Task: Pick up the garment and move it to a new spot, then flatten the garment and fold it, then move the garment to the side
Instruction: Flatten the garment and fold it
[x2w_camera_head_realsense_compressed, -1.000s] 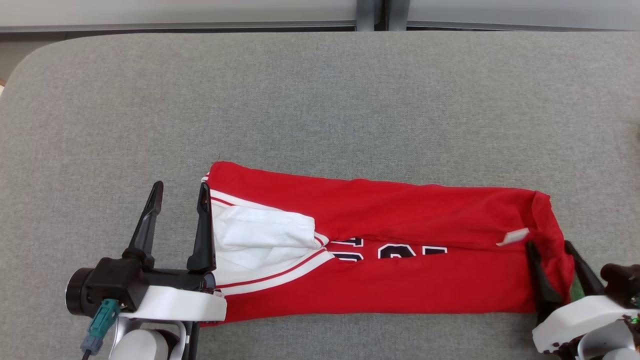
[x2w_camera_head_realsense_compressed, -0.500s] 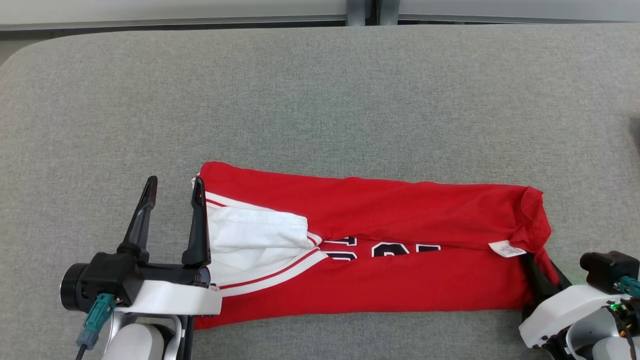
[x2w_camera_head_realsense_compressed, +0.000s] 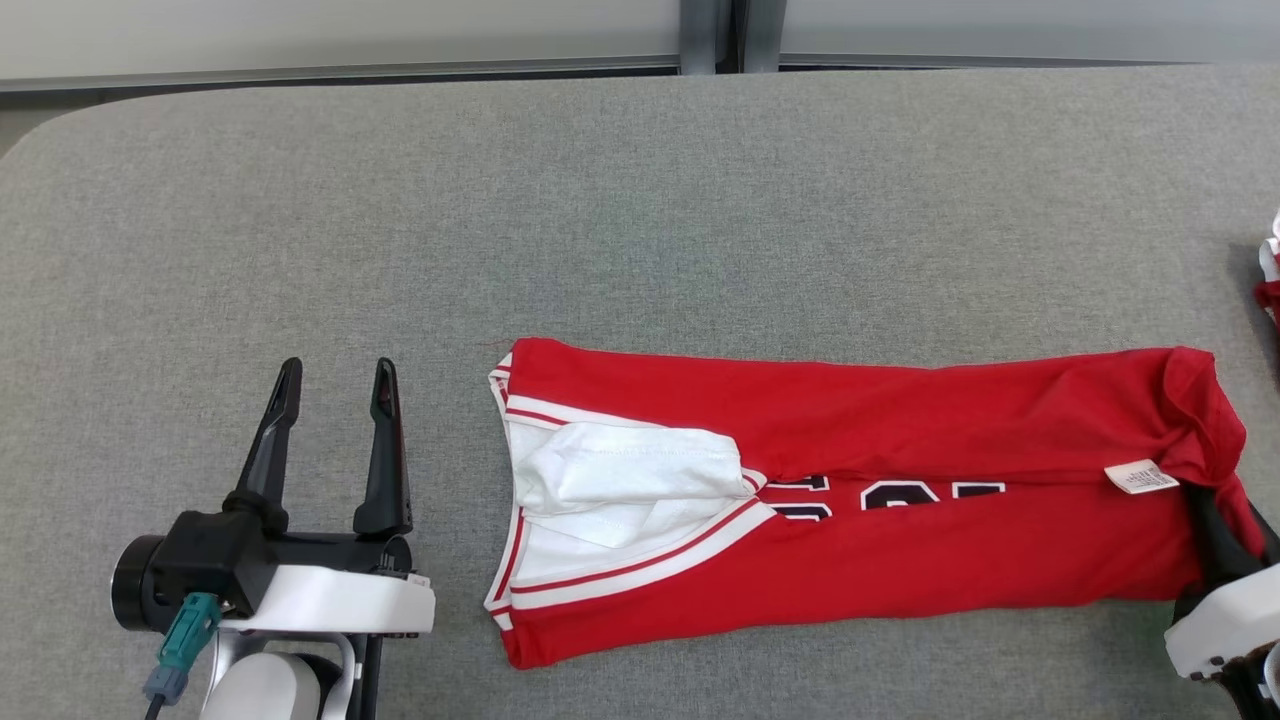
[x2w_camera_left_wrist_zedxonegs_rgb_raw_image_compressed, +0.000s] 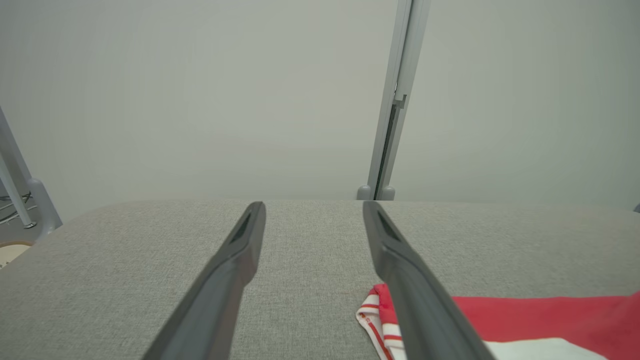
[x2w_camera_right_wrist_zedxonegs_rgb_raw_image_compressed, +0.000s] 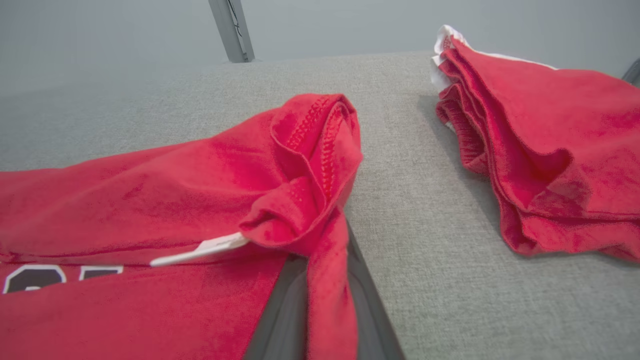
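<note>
Garment (x2w_camera_head_realsense_compressed: 850, 500) lies long and narrow across the near middle of the table (x2w_camera_head_realsense_compressed: 640, 220), folded lengthwise, white collar end toward the left, hem end at the right. Right gripper (x2w_camera_head_realsense_compressed: 1225, 525) is pressed together on that hem end, with red cloth pinched between the fingers. Left gripper (x2w_camera_head_realsense_compressed: 337, 370) stands spread wide, holding nothing, well clear of the collar.

This is soft, light jersey cloth and I'd expect it to drag, bunch and skew if it's pulled from one end alone. The sound holds look like the two ends, right through all the layers, so the fold doesn't slide open.

Hard to tell how many layers that right pinch has, since the tips are buried under the bunched hem by the label (x2w_camera_head_realsense_compressed: 1140, 476). The black lettering is half tucked into the fold. Another red pile (x2w_camera_right_wrist_zedxonegs_rgb_raw_image_compressed: 540, 150) sits just right of the hem, cut off at the frame edge.
</note>
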